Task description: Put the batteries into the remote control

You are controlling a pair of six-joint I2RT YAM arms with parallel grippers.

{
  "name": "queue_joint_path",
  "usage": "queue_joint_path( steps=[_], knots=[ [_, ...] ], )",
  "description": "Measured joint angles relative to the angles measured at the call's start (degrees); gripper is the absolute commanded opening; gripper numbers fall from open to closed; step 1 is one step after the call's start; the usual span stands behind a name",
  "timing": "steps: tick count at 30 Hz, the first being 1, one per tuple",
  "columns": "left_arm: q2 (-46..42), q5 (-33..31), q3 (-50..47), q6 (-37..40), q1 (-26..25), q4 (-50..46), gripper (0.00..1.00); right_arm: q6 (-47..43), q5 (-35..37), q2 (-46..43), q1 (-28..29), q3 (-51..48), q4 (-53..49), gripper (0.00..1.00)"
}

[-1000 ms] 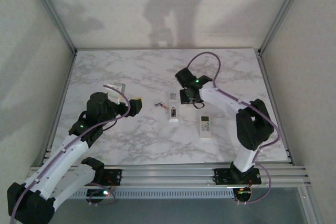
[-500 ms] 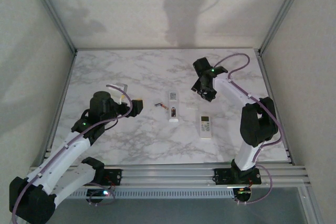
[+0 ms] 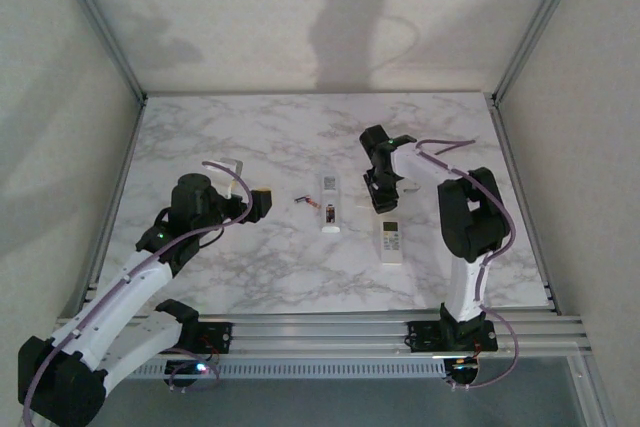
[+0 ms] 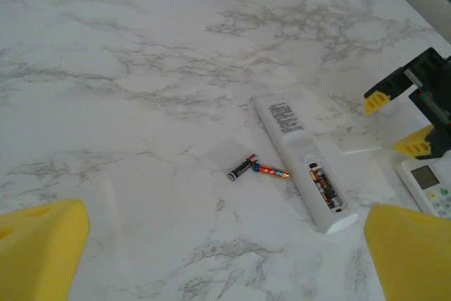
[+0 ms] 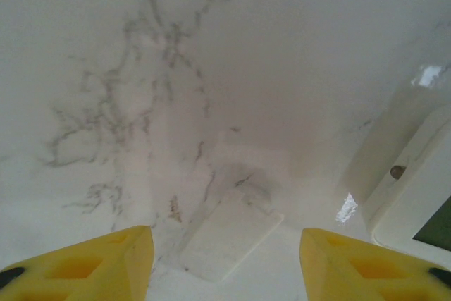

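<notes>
**Two batteries loose on the marble, both claws spread**

We found the long white plastic remote control [image 4: 285,128] lying back-up near the middle of the white veined marble counter [image 3: 220,147]. Its battery bay stood open at the near end, and two cells sat inside the bay. Two slim dark batteries with orange-copper ends [image 4: 241,168] lay loose on the counter just left of the remote. They sat end to end, close to each other and to the remote's side.

The left claw [image 4: 227,248] hung above the counter with its yellow fingers [image 4: 42,244] spread wide and holding nothing. The batteries and the remote lay ahead of it.

The right claw [image 5: 225,262] was also spread and empty, low over the counter to the right of the long remote. A thin white rectangular cover [image 5: 229,237] lay flat between its fingers. We could not tell whether the fingers touched the cover. A shorter white remote with a small screen and buttons [image 3: 391,240] lay just beside that claw.
</notes>
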Motion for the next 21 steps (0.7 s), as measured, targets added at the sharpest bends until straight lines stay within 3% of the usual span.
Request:
queue_joint_path(
  steps=[12, 21],
  knots=[
    [0.4, 0.0, 0.3, 0.7, 0.0, -0.5, 1.00, 6.4, -0.5, 2.7, 0.3, 0.3, -0.2, 0.55],
    [0.7, -0.2, 0.3, 0.9, 0.0, -0.9, 1.00, 6.5, -0.9, 5.1, 0.4, 1.7, -1.9, 0.36]
  ],
)
